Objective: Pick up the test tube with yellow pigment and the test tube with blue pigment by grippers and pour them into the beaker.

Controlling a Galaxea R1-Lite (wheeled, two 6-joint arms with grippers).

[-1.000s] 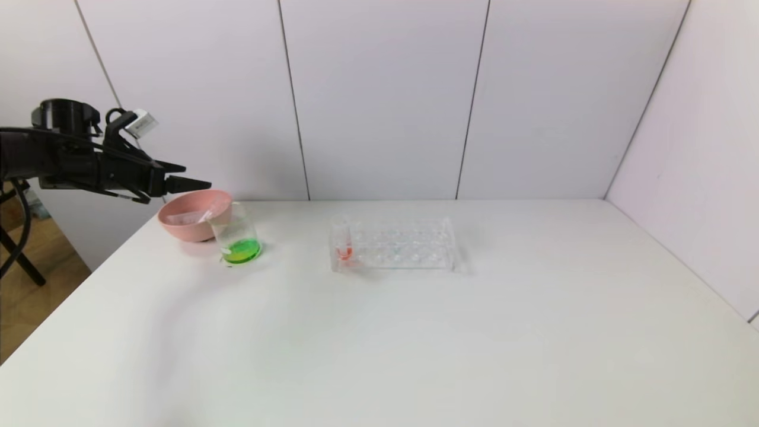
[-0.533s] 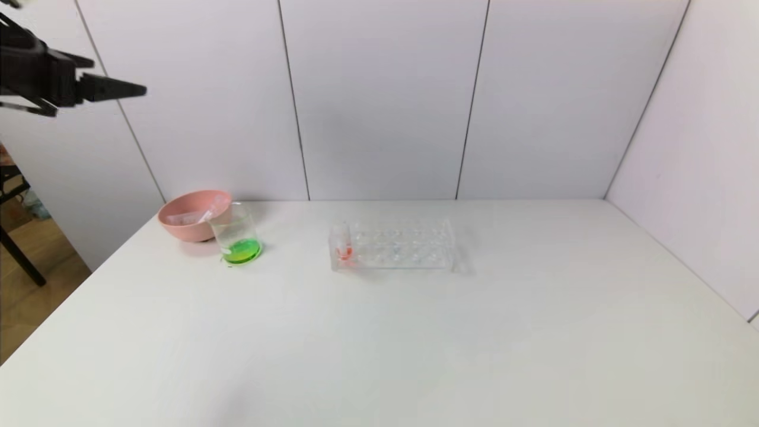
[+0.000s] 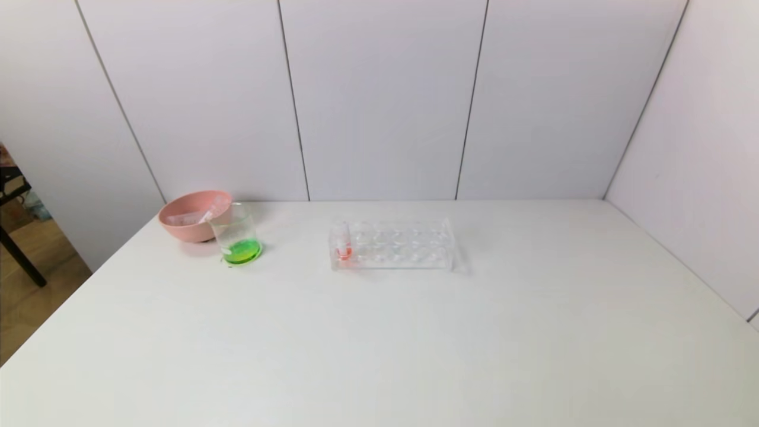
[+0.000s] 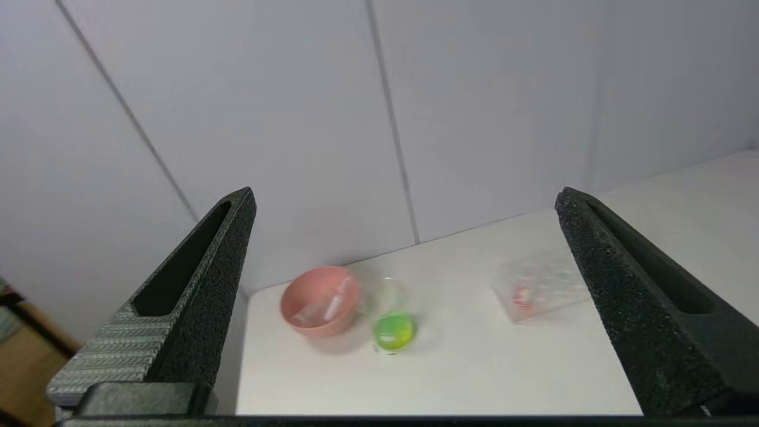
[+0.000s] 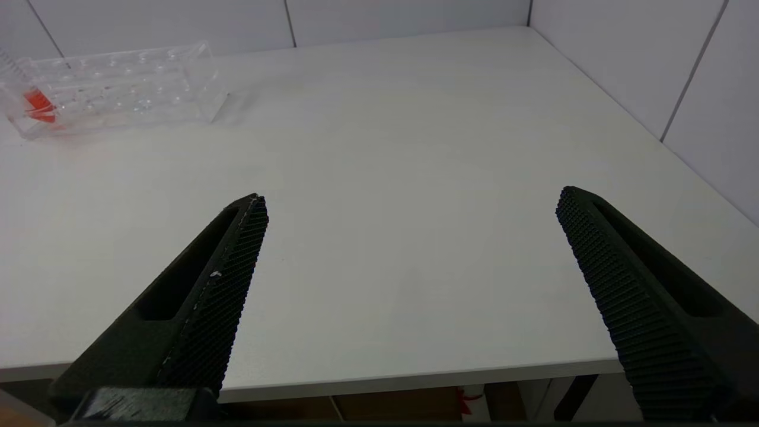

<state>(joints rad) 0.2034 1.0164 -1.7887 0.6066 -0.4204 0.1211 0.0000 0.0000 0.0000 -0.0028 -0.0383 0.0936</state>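
The beaker (image 3: 237, 240) stands at the table's far left and holds green liquid; the left wrist view shows the beaker (image 4: 391, 320) from above. The test tube with yellow pigment and the test tube with blue pigment are out of view. Clear tubes (image 3: 207, 213) with no colour in them lie in the pink bowl (image 3: 178, 225) beside the beaker. My left gripper (image 4: 406, 196) is open and empty, high above and left of the bowl, outside the head view. My right gripper (image 5: 412, 196) is open and empty over the table's front edge.
A clear rectangular rack (image 3: 409, 246) stands mid-table with one tube of orange-red liquid (image 3: 344, 249) at its left end. The same rack (image 5: 118, 83) lies far ahead of my right gripper. White walls close the back and right sides.
My left arm has risen from just above the pink bowl, moved up and to the left, and left the head view. Its jaws stayed open. Nothing on the table moved.
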